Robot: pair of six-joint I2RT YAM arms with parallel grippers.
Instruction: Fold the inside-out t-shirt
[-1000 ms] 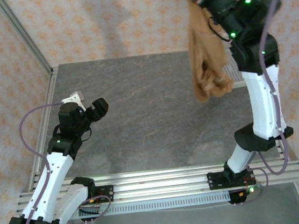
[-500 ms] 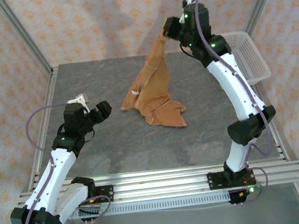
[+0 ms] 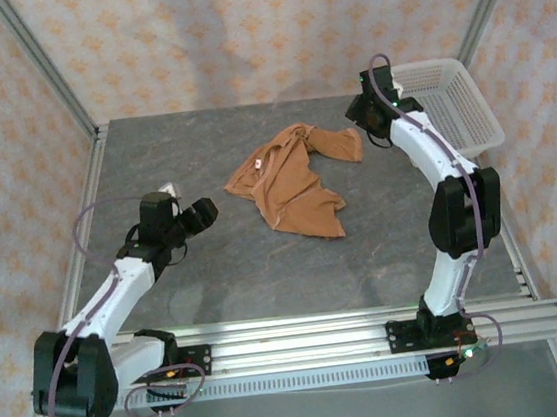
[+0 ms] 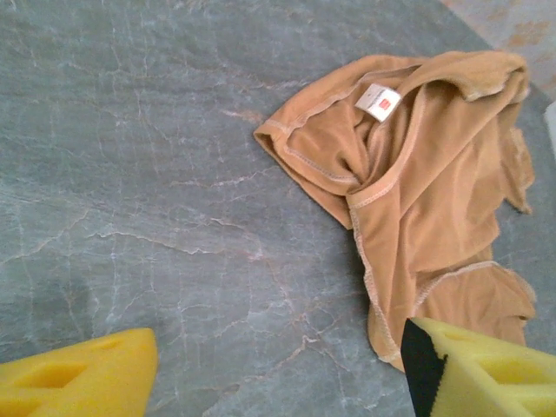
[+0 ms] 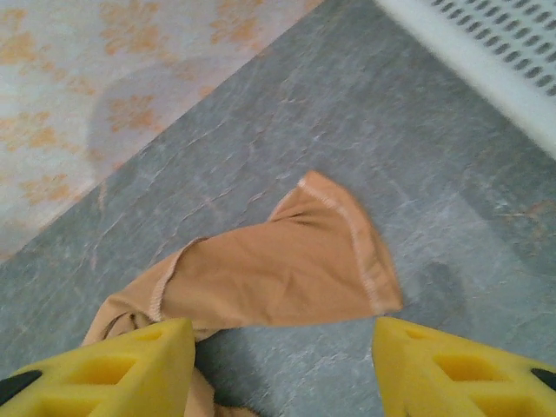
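Top external view: crumpled tan cloth t-shirt (image 3: 291, 182) lies on grey marbled bench (image 3: 216, 276), left of white plastic mesh basket (image 3: 459, 97); right gripper (image 3: 358, 114) near that basket, left gripper (image 3: 202, 214) far from it, both jaws parted, empty.

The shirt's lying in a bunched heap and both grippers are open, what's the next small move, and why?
Probably lower the right gripper onto the sleeve lying just below its open jaws and pinch it, to start spreading the t-shirt, which lies crumpled on the table.
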